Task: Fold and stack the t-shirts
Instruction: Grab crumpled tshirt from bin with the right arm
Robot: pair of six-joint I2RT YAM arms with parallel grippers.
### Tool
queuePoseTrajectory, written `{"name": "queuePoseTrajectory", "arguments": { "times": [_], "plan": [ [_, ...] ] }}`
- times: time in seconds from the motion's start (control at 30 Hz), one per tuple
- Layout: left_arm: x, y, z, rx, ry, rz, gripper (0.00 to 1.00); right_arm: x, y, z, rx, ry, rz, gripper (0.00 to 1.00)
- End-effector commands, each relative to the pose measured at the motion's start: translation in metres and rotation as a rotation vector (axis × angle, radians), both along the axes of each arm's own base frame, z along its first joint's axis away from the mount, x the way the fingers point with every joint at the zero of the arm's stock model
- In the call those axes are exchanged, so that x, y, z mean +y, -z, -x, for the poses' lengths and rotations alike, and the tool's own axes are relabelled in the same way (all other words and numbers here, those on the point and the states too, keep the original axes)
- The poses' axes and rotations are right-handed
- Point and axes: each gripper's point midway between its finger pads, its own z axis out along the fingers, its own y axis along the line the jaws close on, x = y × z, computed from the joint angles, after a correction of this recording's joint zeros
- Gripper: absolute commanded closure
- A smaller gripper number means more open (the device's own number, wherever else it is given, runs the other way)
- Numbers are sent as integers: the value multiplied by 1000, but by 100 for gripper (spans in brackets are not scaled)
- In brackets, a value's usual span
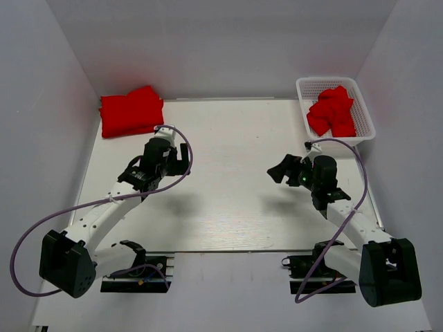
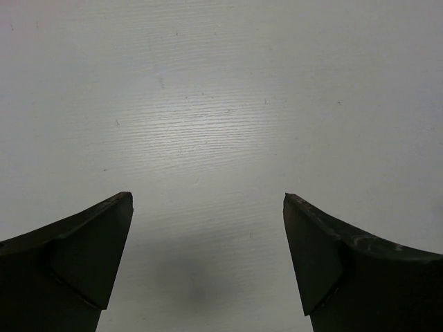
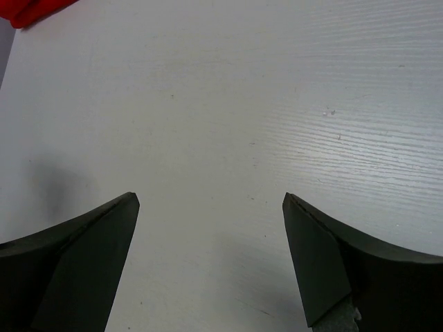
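A folded stack of red t-shirts (image 1: pixel 130 111) lies at the table's far left corner; a sliver of it shows at the top left of the right wrist view (image 3: pixel 34 10). More crumpled red t-shirts (image 1: pixel 332 111) fill the white mesh basket (image 1: pixel 302 88) at the far right. My left gripper (image 1: pixel 181 158) is open and empty over bare table, just right of and nearer than the stack; in its wrist view (image 2: pixel 208 200) only tabletop lies between the fingers. My right gripper (image 1: pixel 281 171) is open and empty, left of and nearer than the basket, over bare table (image 3: pixel 211 200).
The white table (image 1: pixel 228 200) is bounded by white walls at left, right and back. Purple cables loop from both arms near the front edge. The basket overhangs the table's far right corner.
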Motion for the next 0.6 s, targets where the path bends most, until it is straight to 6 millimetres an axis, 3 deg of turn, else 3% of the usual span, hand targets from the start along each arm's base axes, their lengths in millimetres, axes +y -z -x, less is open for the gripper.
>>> {"name": "queuePoseTrajectory", "arguments": {
  "times": [0.0, 0.13, 0.17, 0.2, 0.23, 0.27, 0.3, 0.37, 0.4, 0.43, 0.47, 0.5, 0.53, 0.57],
  "plan": [
    [2, -19, 0, -57, -12, 16, 0, 0, -21, -14, -96, 3, -4, 10],
    [-6, -29, -2, -64, 28, 33, 0, 1, -30, -36, -124, 13, 10, 10],
    [-6, -29, -2, -64, 28, 33, 0, 1, -39, -46, -140, 11, 22, 10],
    [-6, -26, -3, -56, 28, 29, 0, 3, -65, -61, -204, 6, 41, 10],
    [-3, -26, -4, -61, 12, 19, 0, -10, -45, -66, -99, 69, 95, 10],
    [-3, -21, -3, -43, 12, 10, 0, -23, -43, -80, -88, 142, 150, 10],
    [-2, -23, -6, -47, 4, 6, 0, -34, -81, -107, -166, 217, 190, 10],
    [0, -20, -6, -27, -6, -12, 0, -63, -77, -127, -131, 363, 271, 10],
    [0, -15, -7, -14, -6, -18, 0, -79, -109, -145, -196, 457, 294, 10],
    [-2, -23, -11, -28, -6, -11, 0, -90, -109, -148, -170, 505, 314, 10],
    [-2, -22, -11, -8, -11, -4, 0, -111, -108, -166, -143, 606, 367, 10],
    [-4, -26, -12, -14, -1, 7, 0, -119, -131, -178, -174, 641, 376, 10],
    [-5, -25, -13, -5, -1, 3, 0, -131, -118, -175, -103, 653, 431, 10],
    [-6, -21, -14, 6, -1, -3, 0, -146, -124, -190, -97, 703, 445, 10]
  ]
}}
